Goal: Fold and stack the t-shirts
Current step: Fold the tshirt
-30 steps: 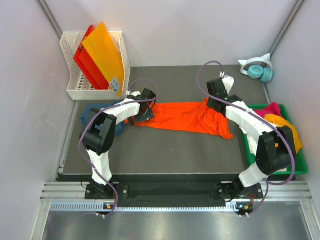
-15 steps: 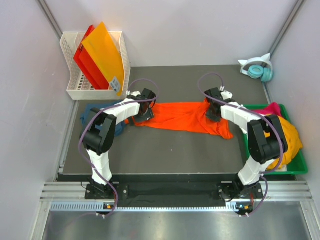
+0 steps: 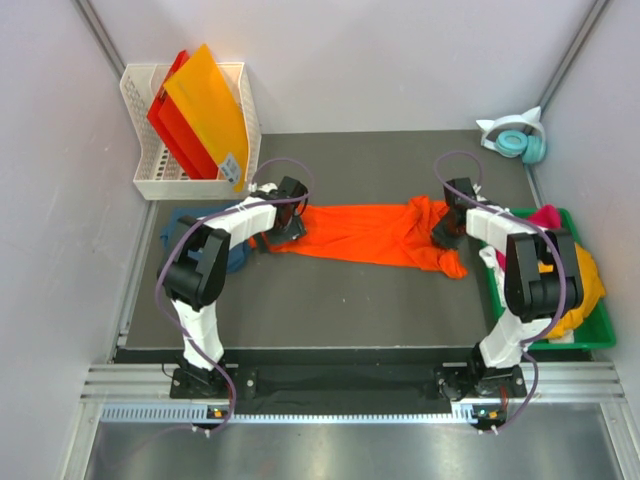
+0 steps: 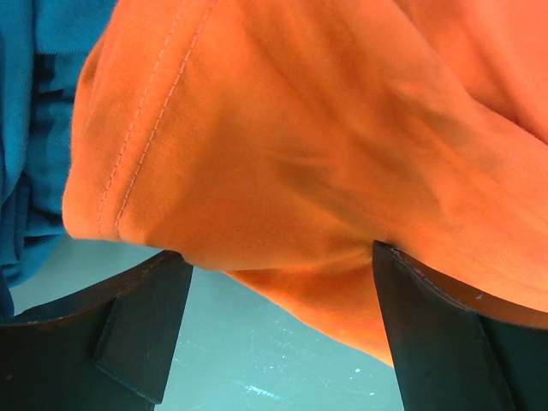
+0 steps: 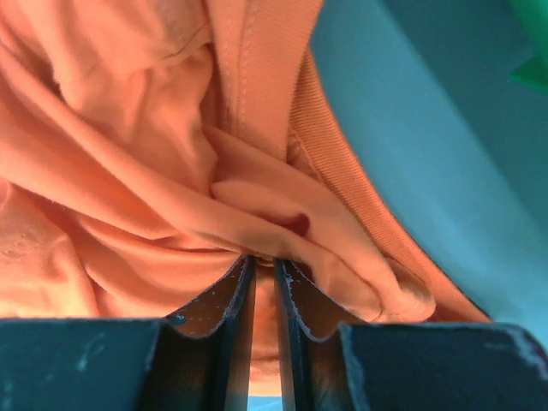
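Shifted toward the green bin (image 3: 598, 340) since last check: right gripper (image 5: 264, 274), clenched on a fold of the orange t-shirt (image 3: 355, 232).
Shirt lies stretched across mid-table, right end bunched; left gripper (image 4: 276, 257) released, jaws wide astride its left hem, teal t-shirt (image 3: 180, 225) just beside.

Text check | nothing legible in any view | small pale tag (image 3: 230, 165) on yellow-orange sheet (image 3: 205, 105) in white basket (image 3: 165, 186) | markings too tiny to read
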